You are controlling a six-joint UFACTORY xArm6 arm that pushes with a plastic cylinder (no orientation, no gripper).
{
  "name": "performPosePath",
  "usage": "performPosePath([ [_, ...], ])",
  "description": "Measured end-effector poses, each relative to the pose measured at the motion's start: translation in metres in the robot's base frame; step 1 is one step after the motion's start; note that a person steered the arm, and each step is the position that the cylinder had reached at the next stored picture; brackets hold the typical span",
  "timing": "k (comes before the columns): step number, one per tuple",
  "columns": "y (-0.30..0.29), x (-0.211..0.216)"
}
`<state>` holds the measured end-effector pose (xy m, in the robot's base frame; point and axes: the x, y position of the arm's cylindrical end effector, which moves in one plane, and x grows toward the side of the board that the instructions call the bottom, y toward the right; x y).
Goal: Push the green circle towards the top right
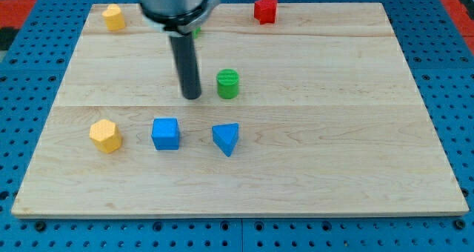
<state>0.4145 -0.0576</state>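
The green circle (228, 83) is a short green cylinder standing near the middle of the wooden board (333, 133). My tip (192, 96) rests on the board just to the view's left of the green circle, a small gap apart from it and slightly lower in the view. The dark rod rises from the tip to the arm's head at the view's top. A bit of another green block (198, 30) shows behind the rod, mostly hidden.
A blue cube (166, 133) and a blue triangular block (226, 138) lie below the tip and circle. A yellow hexagonal block (105, 136) sits at the left. A yellow block (113, 18) is at the top left, a red star-like block (265, 10) at the top.
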Motion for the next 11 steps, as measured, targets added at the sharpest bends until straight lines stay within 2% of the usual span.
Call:
performPosePath([
  [1,0.045,0.0],
  [2,0.065,-0.011],
  [6,0.148,-0.091],
  [7,0.16,-0.107],
  [11,0.14,-0.115],
])
